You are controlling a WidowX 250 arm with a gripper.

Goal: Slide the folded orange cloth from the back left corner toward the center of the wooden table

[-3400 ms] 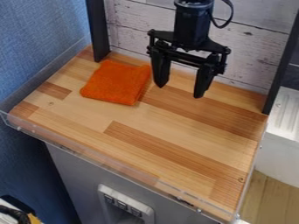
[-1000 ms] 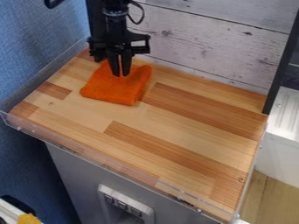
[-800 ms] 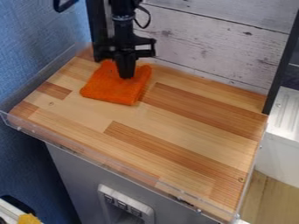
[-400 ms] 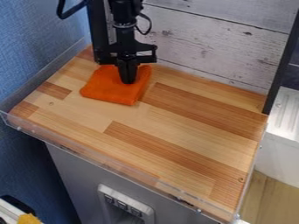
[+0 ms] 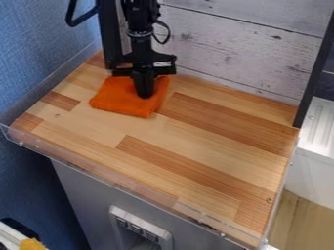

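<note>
Nearest the camera, a transparent edge guard (image 5: 117, 181) runs along the front of the butcher-block tabletop (image 5: 196, 136), whose boards carry strips of lighter and darker wood. Any movement of the cloth toward this side would best stay low and slow, ending short of the guard, so that the fabric does not ride up against it.

Farther back, toward the rear left of the view, the folded orange cloth (image 5: 117, 100) lies flat on the wood, its near corners squared and its layers apparently stacked. The black two-finger gripper (image 5: 144, 95) points down at the cloth's right-hand part, its tip against or just over the fabric. It is closed, but I cannot tell from this angle whether any fabric is gripped.

Handling the cloth well probably calls for light, even downward pressure: enough to engage the fabric, not so much that the tip scrapes the wood. A grip should take in all the intended layers, since catching only the top one could unfold the stack; a quick sideways pull may bunch it.

Behind, the black upright post (image 5: 110, 36) and whitewashed plank wall (image 5: 241, 44) stand close to the arm, so sideways or rearward movements there need care.
</note>
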